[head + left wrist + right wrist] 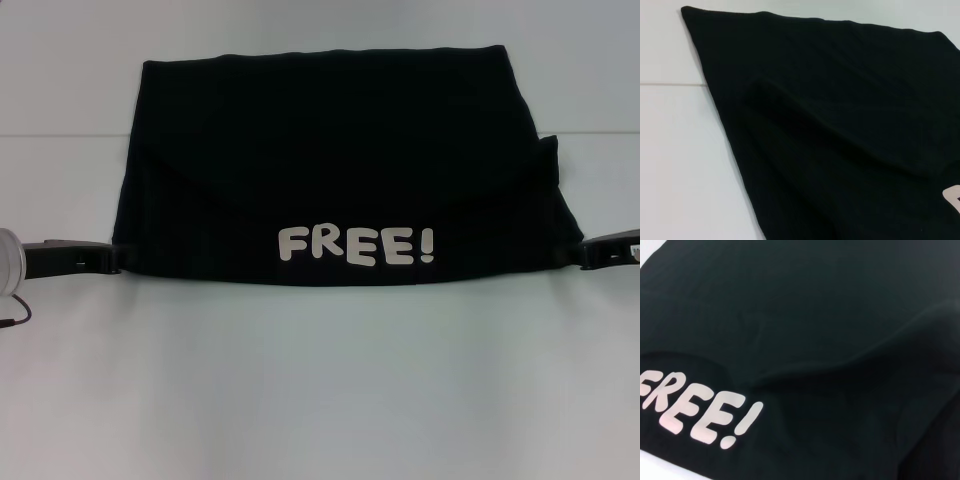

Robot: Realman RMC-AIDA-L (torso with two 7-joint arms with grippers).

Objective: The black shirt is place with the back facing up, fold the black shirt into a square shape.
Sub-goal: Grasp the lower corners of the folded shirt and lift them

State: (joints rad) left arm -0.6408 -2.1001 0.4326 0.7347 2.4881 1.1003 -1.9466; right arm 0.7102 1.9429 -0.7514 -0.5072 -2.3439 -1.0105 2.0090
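The black shirt (330,150) lies folded into a wide band across the white table, with a fold ridge running over its middle. White "FREE!" lettering (355,245) faces up along its near edge. My left gripper (116,258) reaches in low at the shirt's near left corner, touching the cloth. At the near right corner my right gripper (580,254) does the same. The left wrist view shows the shirt (840,125) with a raised crease and its far corner. In the right wrist view the shirt (815,315) fills the picture, lettering (695,410) included.
The white table (320,380) stretches out in front of the shirt. A thin seam (60,135) runs across the table behind the shirt's left side. A small flap of cloth (548,150) sticks out at the shirt's right edge.
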